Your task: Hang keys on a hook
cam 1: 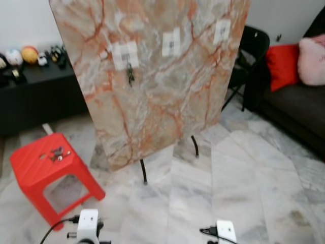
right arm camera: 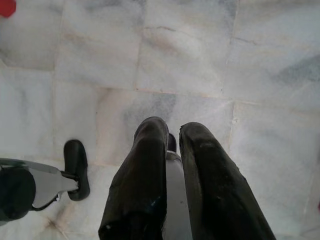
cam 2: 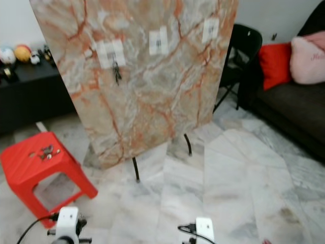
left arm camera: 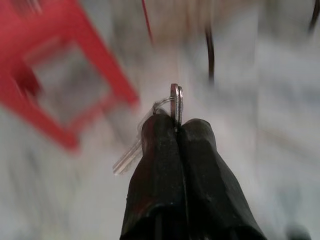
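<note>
My left gripper is shut on a bunch of keys; the ring sticks out past the fingertips and one silver key hangs to the side. A tall marble-patterned board stands ahead on thin black legs. It carries three white hook plates: left, middle, right. Another dark bunch of keys hangs from the left plate. More keys lie on a red stool to the left. My right gripper points down at the floor, narrowly open and holding nothing.
A black folding chair stands right of the board. A dark sofa with a red cushion and a pink one is at far right. A low black cabinet with toys lines the left wall. Marble floor lies ahead.
</note>
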Tool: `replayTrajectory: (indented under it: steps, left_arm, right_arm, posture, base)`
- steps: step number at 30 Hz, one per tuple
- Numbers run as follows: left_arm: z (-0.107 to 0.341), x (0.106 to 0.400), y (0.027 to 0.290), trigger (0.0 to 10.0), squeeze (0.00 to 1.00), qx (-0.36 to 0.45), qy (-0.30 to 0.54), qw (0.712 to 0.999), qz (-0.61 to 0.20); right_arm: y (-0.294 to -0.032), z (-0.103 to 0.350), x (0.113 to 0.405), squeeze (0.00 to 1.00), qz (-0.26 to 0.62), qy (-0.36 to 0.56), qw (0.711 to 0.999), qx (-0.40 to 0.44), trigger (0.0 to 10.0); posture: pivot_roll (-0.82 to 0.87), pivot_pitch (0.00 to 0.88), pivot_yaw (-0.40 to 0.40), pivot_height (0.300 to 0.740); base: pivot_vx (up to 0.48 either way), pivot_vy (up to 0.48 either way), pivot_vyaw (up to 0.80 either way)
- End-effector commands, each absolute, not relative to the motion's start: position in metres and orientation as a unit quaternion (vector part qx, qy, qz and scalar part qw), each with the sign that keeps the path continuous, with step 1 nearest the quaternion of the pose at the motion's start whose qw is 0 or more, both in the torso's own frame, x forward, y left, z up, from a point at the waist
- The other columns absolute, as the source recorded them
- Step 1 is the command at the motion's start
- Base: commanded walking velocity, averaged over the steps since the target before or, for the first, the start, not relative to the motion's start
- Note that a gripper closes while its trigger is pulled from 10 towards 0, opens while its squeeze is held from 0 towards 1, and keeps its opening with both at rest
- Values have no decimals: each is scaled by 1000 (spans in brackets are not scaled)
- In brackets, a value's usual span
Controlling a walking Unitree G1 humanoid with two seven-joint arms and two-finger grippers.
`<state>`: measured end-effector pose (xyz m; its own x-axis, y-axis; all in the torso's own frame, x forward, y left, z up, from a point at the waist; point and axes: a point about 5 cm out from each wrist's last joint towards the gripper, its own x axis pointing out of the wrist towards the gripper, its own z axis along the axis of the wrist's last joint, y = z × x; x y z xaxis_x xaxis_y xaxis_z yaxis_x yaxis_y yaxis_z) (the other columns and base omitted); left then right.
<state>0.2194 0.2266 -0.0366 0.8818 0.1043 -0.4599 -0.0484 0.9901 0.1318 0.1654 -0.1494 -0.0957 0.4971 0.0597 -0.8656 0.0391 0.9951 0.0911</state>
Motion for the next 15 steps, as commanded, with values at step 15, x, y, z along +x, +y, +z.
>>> replayTrajectory:
  steps: [15]
  left_arm:
    - [50, 255, 185, 10000, 0, 84, 1, 995, -52]
  right_arm:
    - [-153, -94, 169, 0, 3, 492, 869, 48, 10000]
  posture:
    - [21, 0, -35, 740]
  base:
    - [0, 0, 0]
